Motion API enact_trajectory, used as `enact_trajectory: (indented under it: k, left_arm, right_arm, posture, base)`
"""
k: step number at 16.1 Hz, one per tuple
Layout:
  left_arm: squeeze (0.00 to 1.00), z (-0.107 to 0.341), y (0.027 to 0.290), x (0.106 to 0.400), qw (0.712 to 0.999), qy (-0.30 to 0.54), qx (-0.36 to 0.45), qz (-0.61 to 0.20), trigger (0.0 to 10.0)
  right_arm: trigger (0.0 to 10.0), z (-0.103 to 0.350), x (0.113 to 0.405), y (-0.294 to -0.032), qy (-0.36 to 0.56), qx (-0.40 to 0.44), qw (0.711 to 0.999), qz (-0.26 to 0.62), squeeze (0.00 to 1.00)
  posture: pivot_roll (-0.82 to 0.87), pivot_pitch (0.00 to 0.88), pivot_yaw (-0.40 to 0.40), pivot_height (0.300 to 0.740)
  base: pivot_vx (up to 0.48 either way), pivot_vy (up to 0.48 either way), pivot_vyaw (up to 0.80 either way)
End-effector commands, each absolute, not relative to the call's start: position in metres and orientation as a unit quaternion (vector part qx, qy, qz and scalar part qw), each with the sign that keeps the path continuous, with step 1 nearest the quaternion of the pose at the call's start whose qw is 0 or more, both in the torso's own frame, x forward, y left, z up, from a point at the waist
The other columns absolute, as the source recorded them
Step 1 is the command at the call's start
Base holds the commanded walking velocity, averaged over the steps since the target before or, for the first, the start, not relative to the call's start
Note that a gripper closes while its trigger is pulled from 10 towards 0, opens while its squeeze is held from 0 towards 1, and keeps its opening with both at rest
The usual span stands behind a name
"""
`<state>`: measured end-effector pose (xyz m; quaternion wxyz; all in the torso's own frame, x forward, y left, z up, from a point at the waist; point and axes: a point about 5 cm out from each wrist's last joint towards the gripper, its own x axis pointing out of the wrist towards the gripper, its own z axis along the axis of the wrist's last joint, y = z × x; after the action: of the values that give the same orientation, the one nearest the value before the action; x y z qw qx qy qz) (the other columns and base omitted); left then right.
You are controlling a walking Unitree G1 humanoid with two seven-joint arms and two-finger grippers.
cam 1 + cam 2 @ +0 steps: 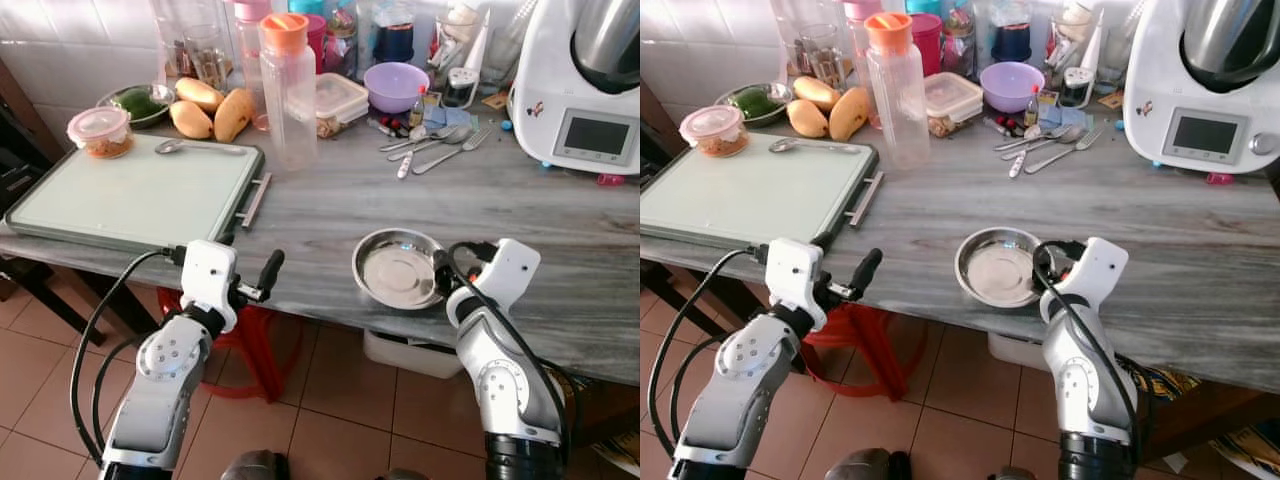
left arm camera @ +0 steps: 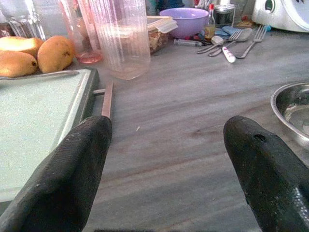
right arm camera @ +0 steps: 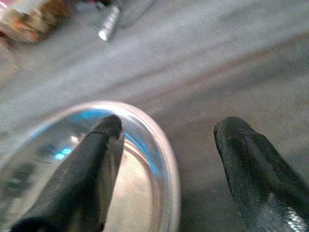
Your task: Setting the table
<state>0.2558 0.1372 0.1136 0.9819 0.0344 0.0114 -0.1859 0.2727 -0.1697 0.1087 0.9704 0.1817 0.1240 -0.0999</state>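
Shallow round stainless-steel plate [image 1: 397, 268]: set flat on the grey wood-grain table top [image 1: 560, 230], near the table's front edge. Right gripper [image 3: 166, 145]: held at the right rim of the steel plate, fingers spread, one black finger [image 3: 94, 166] over the plate's inside and the other over bare table just beside the rim; whether the rim is touched cannot be told. Left gripper [image 2: 166, 159]: held low at the table's front edge, well to the left of the steel plate, fingers spread wide with nothing between them. Large pale green rectangular tray with a dark frame [image 1: 135, 195]: lying flat to the left of the steel plate, a metal handle on its right side. Metal spoon [image 1: 195, 147] and small lidded plastic tub [image 1: 100, 130]: resting on the tray's far part. Tall clear plastic bottle with an orange cap [image 1: 286, 90]: upright, behind and to the left of the steel plate. Yellow mangoes [image 1: 213, 112]: grouped left of the bottle. Loose forks and spoons [image 1: 440, 148] and lilac plastic bowl [image 1: 394, 86]: lying behind the steel plate. White kitchen appliance with a small screen [image 1: 580, 85]: standing behind and to the right of the steel plate.
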Motion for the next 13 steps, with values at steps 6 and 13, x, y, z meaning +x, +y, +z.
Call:
enact_trajectory:
  k: [6,13]
  left_arm:
    - [0.0,0.112,0.147,0.263,0.993,0.003,0.066,-0.095,10.0]
    - [0.0,0.116,0.145,0.274,0.996,-0.01,0.054,-0.068,10.0]
  right_arm:
    - [10.0,0.155,0.273,-0.163,-0.034,0.049,0.997,-0.043,1.0]
    - [10.0,0.149,0.259,-0.162,-0.061,-0.074,0.995,-0.014,0.0]
  posture:
    - [-0.04,0.0,0.056,0.74]
    - [-0.06,0.0,0.056,0.74]
  base:
    - [0.0,0.0,0.0]
    - [0.0,0.0,0.0]
